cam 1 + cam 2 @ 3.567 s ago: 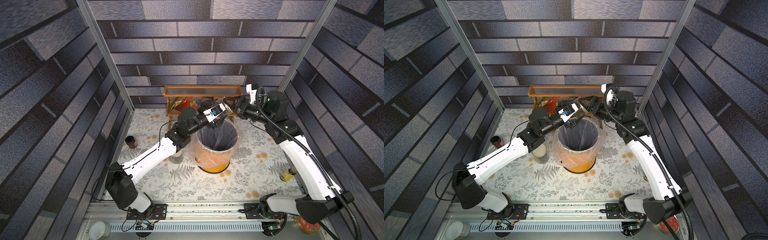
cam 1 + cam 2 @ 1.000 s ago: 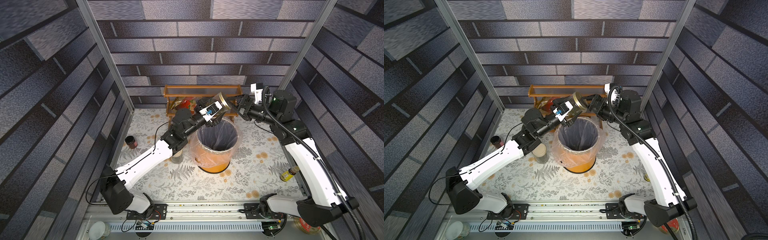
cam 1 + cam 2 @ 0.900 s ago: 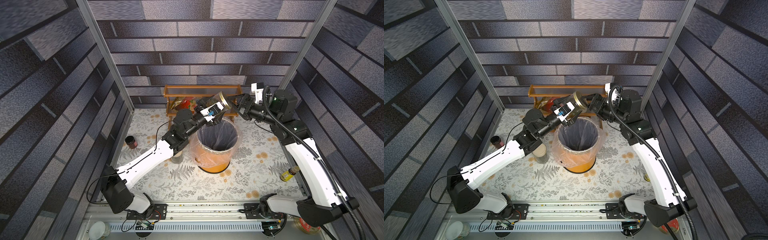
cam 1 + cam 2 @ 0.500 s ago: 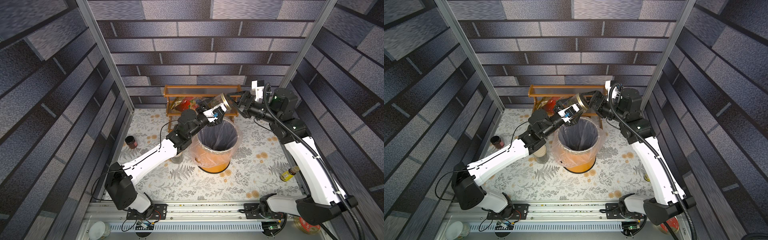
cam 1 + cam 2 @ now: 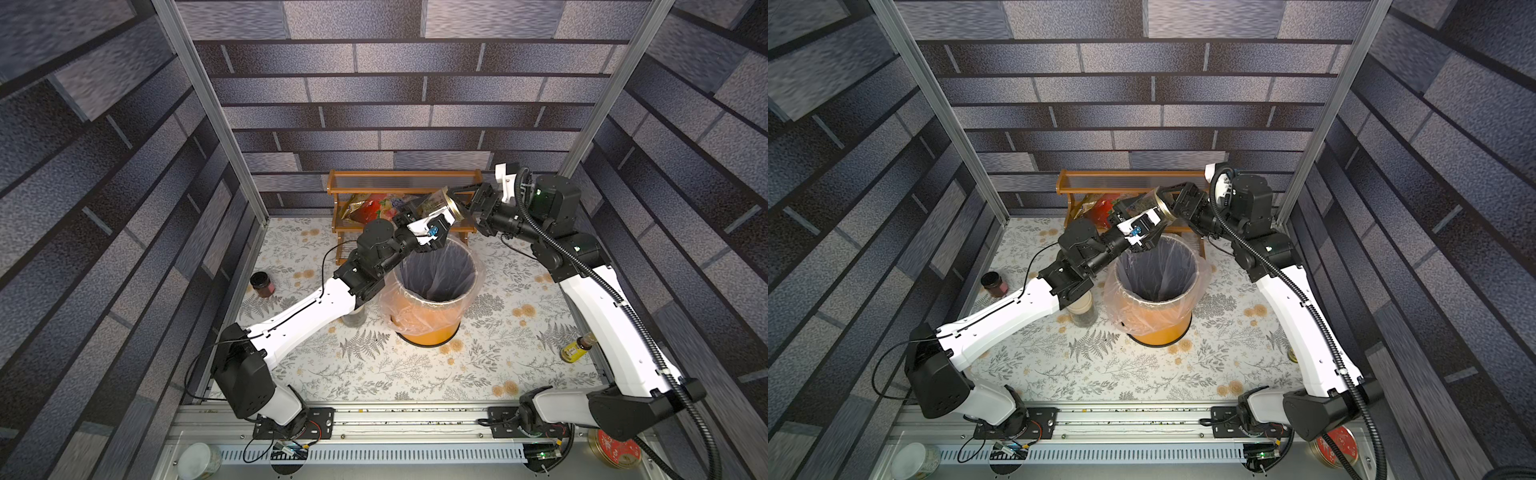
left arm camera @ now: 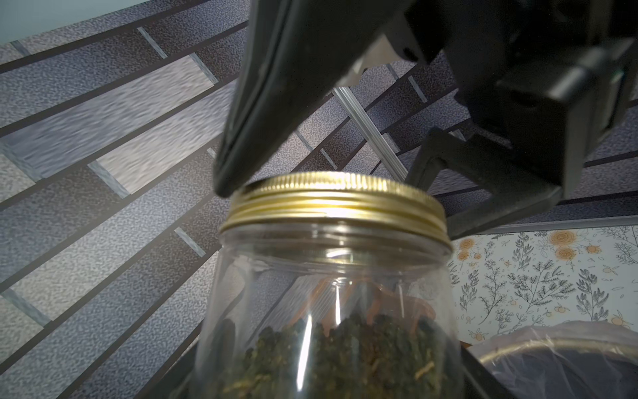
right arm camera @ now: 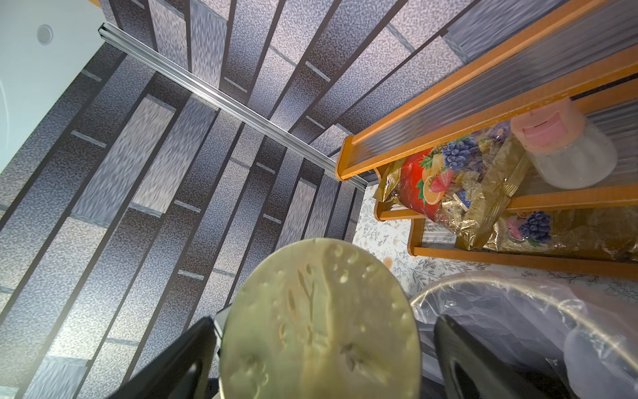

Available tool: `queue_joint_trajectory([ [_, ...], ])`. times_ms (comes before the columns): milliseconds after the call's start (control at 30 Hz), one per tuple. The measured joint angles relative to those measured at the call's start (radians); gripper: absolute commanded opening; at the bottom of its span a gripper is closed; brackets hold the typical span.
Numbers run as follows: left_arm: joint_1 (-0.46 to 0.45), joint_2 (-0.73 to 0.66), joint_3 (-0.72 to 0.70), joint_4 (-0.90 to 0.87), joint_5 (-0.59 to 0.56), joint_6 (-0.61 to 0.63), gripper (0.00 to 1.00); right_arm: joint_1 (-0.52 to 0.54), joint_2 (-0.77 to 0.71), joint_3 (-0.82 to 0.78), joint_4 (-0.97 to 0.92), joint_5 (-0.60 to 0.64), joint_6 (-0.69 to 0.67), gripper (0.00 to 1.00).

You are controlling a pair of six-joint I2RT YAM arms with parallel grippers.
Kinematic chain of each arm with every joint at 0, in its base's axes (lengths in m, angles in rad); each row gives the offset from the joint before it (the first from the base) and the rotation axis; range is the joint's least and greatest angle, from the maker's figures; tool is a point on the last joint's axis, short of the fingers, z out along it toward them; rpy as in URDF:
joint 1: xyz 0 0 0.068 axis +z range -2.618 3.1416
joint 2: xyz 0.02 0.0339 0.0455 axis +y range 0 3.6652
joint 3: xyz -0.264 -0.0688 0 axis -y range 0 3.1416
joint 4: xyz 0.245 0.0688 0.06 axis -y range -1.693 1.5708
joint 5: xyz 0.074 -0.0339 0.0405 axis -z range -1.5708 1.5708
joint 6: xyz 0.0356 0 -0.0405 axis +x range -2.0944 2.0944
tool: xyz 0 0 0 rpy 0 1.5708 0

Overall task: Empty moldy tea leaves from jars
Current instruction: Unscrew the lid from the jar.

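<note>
1. Our left gripper (image 5: 426, 212) is clamping the glass jar (image 5: 434, 203) above the far rim of the orange bin (image 5: 428, 332).
2. Its long axis is tilting, gold lid (image 7: 321, 321) facing our right gripper (image 5: 466, 199), whose jaws are gaping wide around it.

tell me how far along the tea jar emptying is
Done: nothing visibly emptied. In hand: the left gripper clamps a jar tilted by the bin rim, tea leaves inside, gold lid on; the open right gripper straddles that lid, not gripping. Left: unscrew, pour, then the second jar, lidded, standing beside the bin.
</note>
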State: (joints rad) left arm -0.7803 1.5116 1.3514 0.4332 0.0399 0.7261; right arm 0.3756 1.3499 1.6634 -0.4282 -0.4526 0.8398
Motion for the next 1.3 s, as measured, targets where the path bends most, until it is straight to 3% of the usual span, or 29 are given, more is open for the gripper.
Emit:
queue_joint_trajectory([
  [400,0.001,0.006,0.005,-0.006,0.000,0.000,0.35,0.000,0.014,0.005,0.008,-0.001,0.002,0.94],
  [633,0.001,0.021,0.005,0.014,-0.001,0.016,0.34,0.000,0.038,0.017,0.011,0.000,0.023,0.99],
  [1300,0.001,0.132,0.041,0.190,-0.065,0.361,0.34,0.000,0.062,0.050,-0.017,0.050,0.063,0.99],
])
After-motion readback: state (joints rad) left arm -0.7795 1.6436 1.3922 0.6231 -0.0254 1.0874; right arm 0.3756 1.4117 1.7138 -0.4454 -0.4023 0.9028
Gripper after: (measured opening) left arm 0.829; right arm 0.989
